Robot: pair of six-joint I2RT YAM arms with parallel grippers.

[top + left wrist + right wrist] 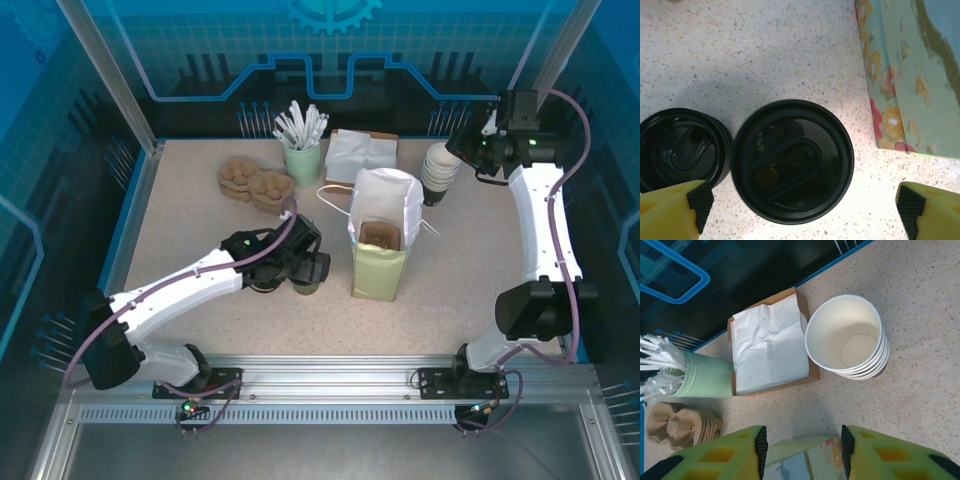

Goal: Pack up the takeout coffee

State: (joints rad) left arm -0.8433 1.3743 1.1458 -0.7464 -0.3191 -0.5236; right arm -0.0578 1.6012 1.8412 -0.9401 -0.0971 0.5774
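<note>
Hovering over the lidded cup (pixel 792 160) that stands on the table (pixel 765 45) just left of the floral bag (pixel 380 262), your left gripper (pixel 802 200) has its fingers (pixel 670 212) spread wide, one on each side of the black lid and pinching nothing. That spread looks chosen so both pads clear the rim on the way down. A second lidded cup (pixel 682 150) stands just beside the first, on the side away from the bag, so the outer finger has little room; mind it as you descend. The bag stands upright with its mouth open and something brown (pixel 380 236) inside, probably a carrier, which would keep the lift from cup to bag short. Behind the bag and to its right, your right gripper (pixel 802 445) hangs near the stack of empty paper cups (pixel 847 340), fingers partly apart with nothing between them, seemingly parked clear of the bag's mouth.
</note>
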